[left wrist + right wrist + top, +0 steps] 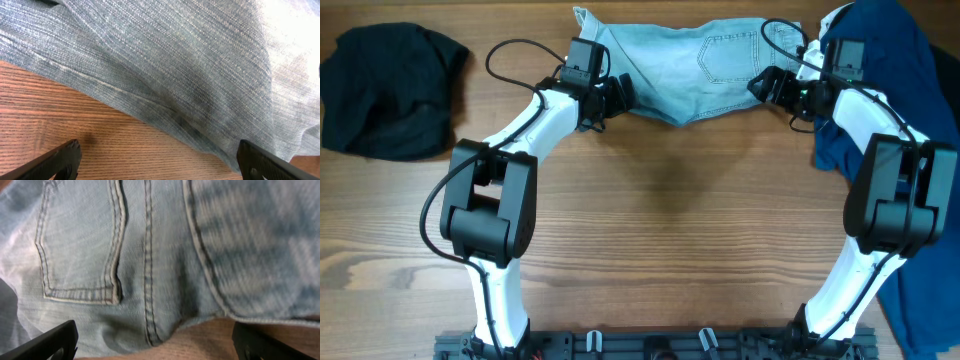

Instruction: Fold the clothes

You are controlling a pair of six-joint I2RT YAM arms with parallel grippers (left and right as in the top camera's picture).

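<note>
The pale-blue denim shorts point(690, 60) lie spread along the table's far edge, back pocket up. My left gripper point(620, 95) is open at their near left hem. In the left wrist view the denim point(165, 60) fills the top, and bare wood lies between the fingers point(62, 159) of the left gripper point(160, 165). My right gripper point(762, 86) is open at the shorts' right side. In the right wrist view a stitched pocket point(80, 245) and centre seam show above the right gripper point(155, 345), with the hem reaching between its fingertips point(262, 342). Neither gripper holds anything.
A black garment point(385, 90) lies crumpled at the far left. A larger dark-blue garment point(885, 60) lies under and behind the right arm and runs down to the table's right front corner point(925, 300). Bare wood tabletop point(670, 220) spans the middle and front.
</note>
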